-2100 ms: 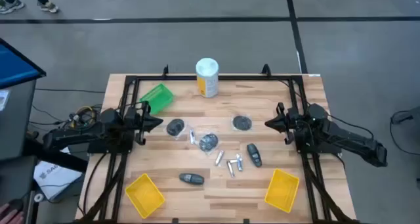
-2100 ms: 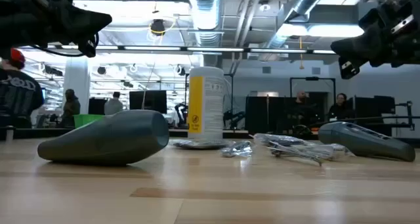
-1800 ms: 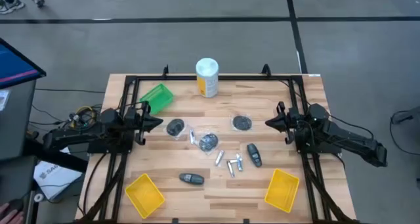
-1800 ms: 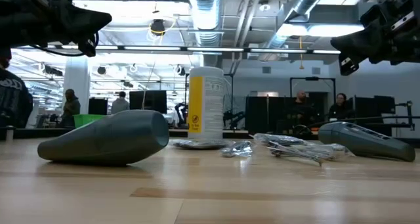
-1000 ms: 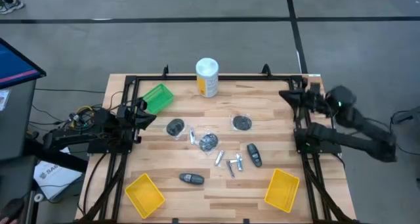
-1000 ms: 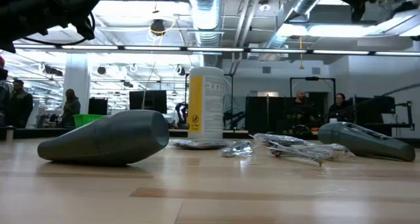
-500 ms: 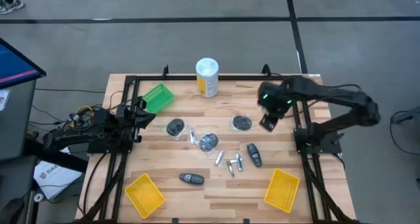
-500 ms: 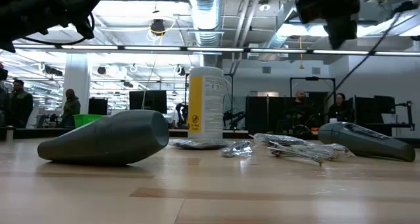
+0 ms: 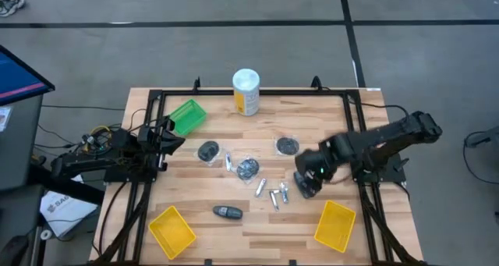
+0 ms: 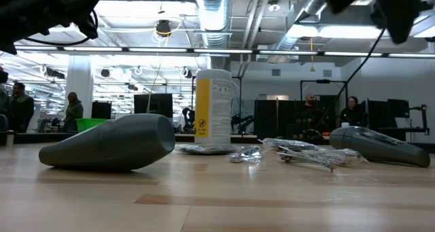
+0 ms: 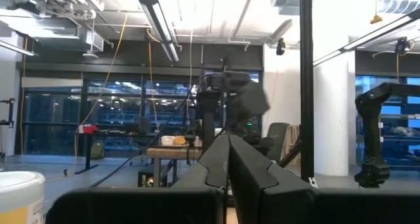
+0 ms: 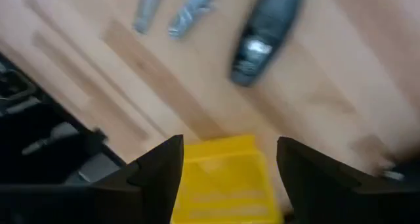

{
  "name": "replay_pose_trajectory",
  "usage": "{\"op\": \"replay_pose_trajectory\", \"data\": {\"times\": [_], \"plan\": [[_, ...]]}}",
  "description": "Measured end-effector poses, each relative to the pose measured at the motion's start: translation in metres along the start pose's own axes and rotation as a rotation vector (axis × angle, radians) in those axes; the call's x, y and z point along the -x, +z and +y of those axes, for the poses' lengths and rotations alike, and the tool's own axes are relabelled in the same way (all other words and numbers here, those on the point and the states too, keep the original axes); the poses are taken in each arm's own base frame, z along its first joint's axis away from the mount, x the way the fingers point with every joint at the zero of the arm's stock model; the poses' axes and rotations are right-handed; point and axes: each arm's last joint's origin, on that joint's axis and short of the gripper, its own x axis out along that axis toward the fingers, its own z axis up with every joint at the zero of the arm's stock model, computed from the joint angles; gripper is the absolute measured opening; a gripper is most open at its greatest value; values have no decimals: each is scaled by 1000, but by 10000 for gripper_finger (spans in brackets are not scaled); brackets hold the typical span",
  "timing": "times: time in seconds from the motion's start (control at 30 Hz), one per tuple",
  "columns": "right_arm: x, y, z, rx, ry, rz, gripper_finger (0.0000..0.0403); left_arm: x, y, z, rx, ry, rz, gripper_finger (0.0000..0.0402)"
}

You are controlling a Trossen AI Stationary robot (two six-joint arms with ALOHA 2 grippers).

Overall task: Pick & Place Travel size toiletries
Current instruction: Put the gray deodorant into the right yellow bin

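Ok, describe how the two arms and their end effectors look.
Both arms are dark, jointed and matte. The right arm carries a small green light near its end effector, whose two fingers are flat black blades. Cables trail behind the left arm.

The pale striped wooden tabletop [image 9: 257, 219] carries a black metal frame [image 9: 257, 93] along its edges. Near the back edge stands a tall white canister with a yellow label [image 9: 245, 92]. A green plastic bin [image 9: 186, 115] sits toward the back left corner, and 2 yellow plastic bins [image 9: 171, 231] fill the front corners. 3 dark grey round discs [image 9: 208, 150], 2 dark oval pods [image 9: 228, 212] and small shiny silver tubes [image 9: 261, 188] lie mid-table. Both arms are black.
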Motion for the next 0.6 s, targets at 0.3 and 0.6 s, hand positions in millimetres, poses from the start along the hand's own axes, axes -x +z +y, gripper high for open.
{"op": "replay_pose_trajectory", "data": {"times": [0.3,0.6], "plan": [[-30,2,16,-48,-111,-34,257,0,0,0,-1,0,0,2],[-67,19,6,-60,-144,-18,333,0,0,0,0,1,1,2]]}}
